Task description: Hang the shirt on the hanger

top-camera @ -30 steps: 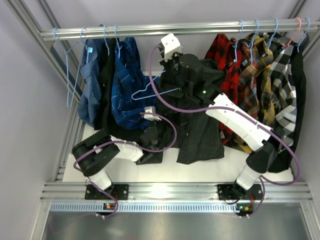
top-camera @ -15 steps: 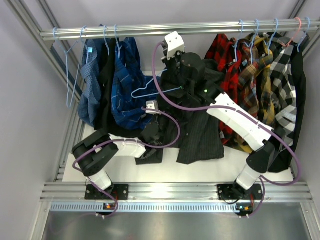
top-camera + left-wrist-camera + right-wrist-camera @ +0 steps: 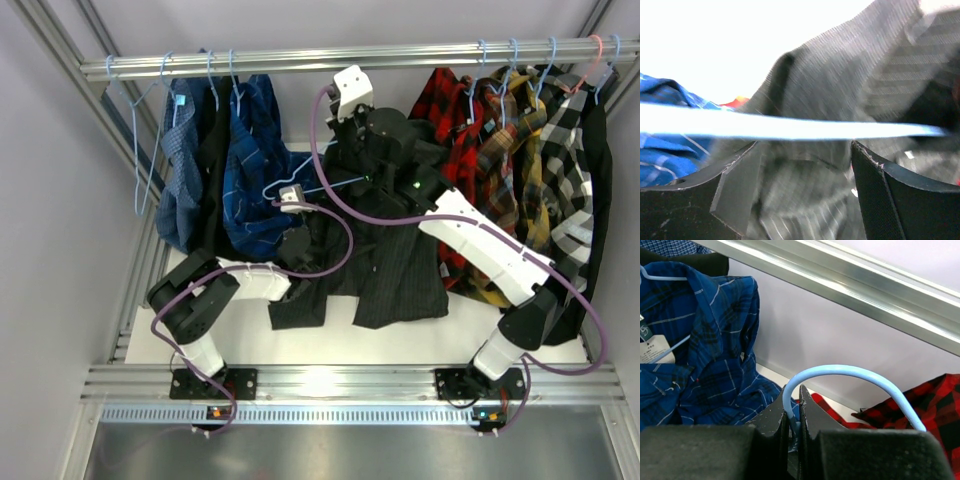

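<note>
The dark pinstriped shirt (image 3: pixel 400 270) lies bunched on the table under both arms. My right gripper (image 3: pixel 357 172) is shut on the hook of the light-blue wire hanger (image 3: pixel 330 183) and holds it above the shirt; the hook (image 3: pixel 850 371) curves out from between the closed fingers (image 3: pixel 792 405). My left gripper (image 3: pixel 303 208) is raised at the shirt's upper left, just under the hanger. In the left wrist view its jaws (image 3: pixel 804 150) stand apart with shirt fabric (image 3: pixel 840 75) between and beyond them. The hanger wire (image 3: pixel 790 127) crosses right in front of the tips.
A metal rail (image 3: pixel 300 62) runs across the back. Blue checked shirts (image 3: pixel 250 150) hang at its left and red and yellow plaid shirts (image 3: pixel 480 130) at its right. An empty wire hanger (image 3: pixel 140 150) hangs far left. The white tabletop (image 3: pixel 400 345) shows in front.
My left gripper has risen and moved back along the shirt to just under the hanger. The right gripper and hanger have shifted slightly up and to the right.
</note>
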Available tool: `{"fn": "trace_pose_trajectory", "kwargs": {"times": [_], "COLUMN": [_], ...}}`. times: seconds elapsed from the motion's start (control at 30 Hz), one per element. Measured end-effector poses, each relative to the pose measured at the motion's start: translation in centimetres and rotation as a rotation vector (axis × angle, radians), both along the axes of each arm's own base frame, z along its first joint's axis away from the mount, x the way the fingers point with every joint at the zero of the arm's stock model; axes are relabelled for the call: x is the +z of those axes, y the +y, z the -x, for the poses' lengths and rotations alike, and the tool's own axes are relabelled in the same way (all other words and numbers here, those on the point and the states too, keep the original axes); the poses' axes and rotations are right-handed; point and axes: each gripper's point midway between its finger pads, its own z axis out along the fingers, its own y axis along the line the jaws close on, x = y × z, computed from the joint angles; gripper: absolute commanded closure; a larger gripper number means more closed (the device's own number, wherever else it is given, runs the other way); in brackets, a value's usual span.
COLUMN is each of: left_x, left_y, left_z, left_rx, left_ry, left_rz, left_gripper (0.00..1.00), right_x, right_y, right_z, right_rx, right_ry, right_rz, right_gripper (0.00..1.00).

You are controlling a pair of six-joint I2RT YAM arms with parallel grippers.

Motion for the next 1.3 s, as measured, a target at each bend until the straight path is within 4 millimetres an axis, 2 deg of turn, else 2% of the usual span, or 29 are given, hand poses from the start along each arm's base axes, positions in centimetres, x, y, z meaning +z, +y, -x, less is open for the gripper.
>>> {"fn": "trace_pose_trajectory", "kwargs": {"times": [0.13, 0.3, 0.43, 0.47, 0.57, 0.6, 0.8, 0.9, 1.0, 1.13, 1.3], "left_x": [0.1, 0.7, 0.3, 0.0, -0.2, -0.2, -0.5, -0.7, 0.3, 2.9, 7.5], "left_y": [1.4, 1.1, 0.4, 0.3, 0.0, -0.1, 0.4, 2.3, 5.2, 10.2, 14.8], "left_z": [-1.1, -1.7, -2.0, -2.1, -2.4, -2.5, -2.3, -1.1, 0.5, 2.6, 4.8], "left_rx": [0.035, 0.021, 0.008, 0.006, 0.004, 0.004, 0.012, 0.042, 0.094, 0.190, 0.271], "left_ry": [0.000, -0.013, -0.005, 0.000, 0.004, 0.004, 0.007, 0.014, 0.000, -0.037, -0.104], "left_rz": [0.009, 0.028, 0.037, 0.037, 0.042, 0.044, 0.028, -0.003, -0.018, 0.018, 0.127], "left_gripper": [0.26, 0.27, 0.47, 0.63, 0.97, 1.00, 1.00, 1.00, 1.00, 1.00, 1.00], "right_x": [-0.3, -0.3, -0.3, -0.3, -0.3, -0.3, -0.3, -0.3, -0.9, -2.1, -1.1], "right_y": [0.2, 0.3, 0.5, 0.5, 0.5, 0.5, 0.4, 0.2, -0.2, -0.7, -1.1], "right_z": [0.1, 0.1, 0.2, 0.2, 0.2, 0.2, 0.1, -0.1, -0.5, -1.1, -1.3], "right_rx": [0.011, 0.021, 0.031, 0.032, 0.032, 0.032, 0.028, 0.019, -0.001, -0.040, -0.068], "right_ry": [0.006, 0.005, 0.005, 0.005, 0.007, 0.008, 0.003, 0.000, -0.003, -0.014, -0.072], "right_rz": [0.004, 0.004, 0.004, 0.004, 0.001, -0.002, 0.003, 0.015, 0.028, 0.052, 0.006], "right_gripper": [1.00, 1.00, 1.00, 1.00, 1.00, 1.00, 1.00, 1.00, 1.00, 1.00, 1.00]}}
